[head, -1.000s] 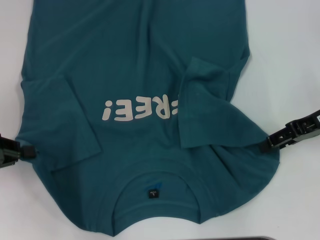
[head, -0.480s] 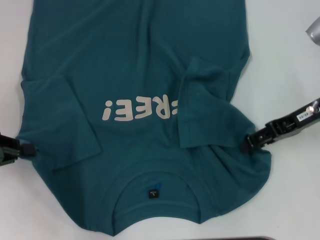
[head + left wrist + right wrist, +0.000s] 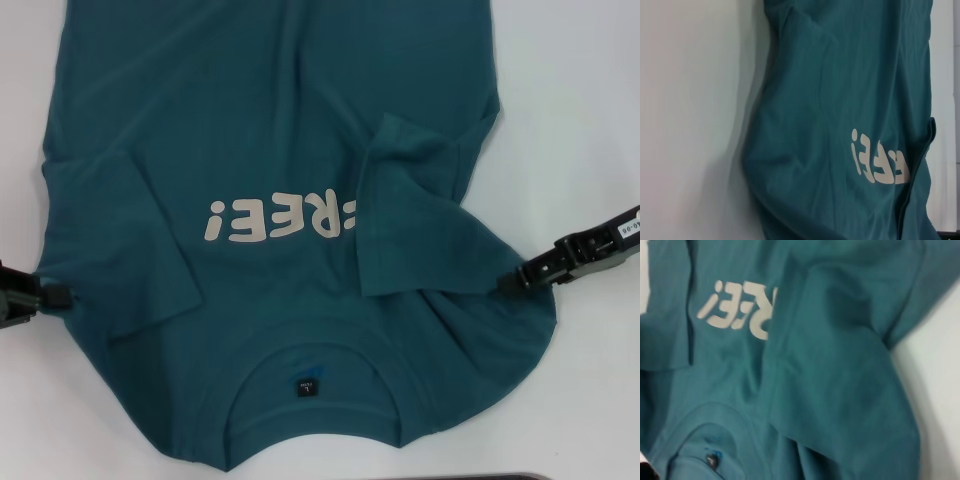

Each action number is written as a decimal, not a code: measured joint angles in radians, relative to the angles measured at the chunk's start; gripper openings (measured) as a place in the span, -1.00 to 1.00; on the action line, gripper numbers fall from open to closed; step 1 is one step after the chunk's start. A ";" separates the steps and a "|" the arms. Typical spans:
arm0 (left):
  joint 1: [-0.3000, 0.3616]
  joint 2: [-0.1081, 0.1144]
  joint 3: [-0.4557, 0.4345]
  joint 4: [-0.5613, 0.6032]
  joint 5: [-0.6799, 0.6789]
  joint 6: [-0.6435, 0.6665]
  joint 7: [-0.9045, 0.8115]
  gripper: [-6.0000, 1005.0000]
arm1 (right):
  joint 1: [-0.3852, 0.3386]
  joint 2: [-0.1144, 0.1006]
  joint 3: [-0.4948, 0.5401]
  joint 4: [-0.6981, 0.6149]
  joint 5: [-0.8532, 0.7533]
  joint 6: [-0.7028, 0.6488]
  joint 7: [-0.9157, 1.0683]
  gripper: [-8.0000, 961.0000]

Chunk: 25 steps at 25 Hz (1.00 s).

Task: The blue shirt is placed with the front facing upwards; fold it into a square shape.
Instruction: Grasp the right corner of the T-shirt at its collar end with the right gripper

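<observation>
The blue shirt [image 3: 280, 150] lies flat on the white table [image 3: 580, 120], its collar near me and both sleeves folded in. My left gripper [image 3: 58, 297] touches its left edge. My right gripper [image 3: 512, 281] touches its right shoulder. I cannot tell if either pinches.

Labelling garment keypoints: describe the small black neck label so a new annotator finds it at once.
Start from the large dark teal-blue cotton T-shirt spread over the white table, with its round ribbed collar at the edge nearest the robot. Inside that collar curve, below the pale block letters, sits the small black square neck label. It is the only black patch on the cloth.
</observation>
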 joint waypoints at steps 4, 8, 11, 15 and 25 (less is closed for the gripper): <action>-0.005 0.001 0.000 0.001 0.000 -0.001 -0.001 -0.96 | 0.003 0.006 0.000 0.006 -0.035 0.002 0.001 0.08; -0.007 0.002 0.000 0.002 0.000 -0.001 -0.001 -0.96 | 0.009 0.008 -0.001 0.010 -0.058 0.001 0.003 0.06; -0.007 0.002 0.000 0.001 0.000 -0.001 -0.001 -0.96 | 0.011 0.012 -0.001 0.010 -0.057 -0.006 0.003 0.05; -0.007 0.001 -0.001 0.001 0.000 0.000 -0.002 -0.96 | 0.016 0.014 0.002 0.010 -0.018 -0.022 -0.009 0.04; -0.009 0.002 -0.001 0.001 0.000 0.000 -0.002 -0.96 | 0.014 0.007 0.002 0.010 -0.001 -0.015 0.003 0.00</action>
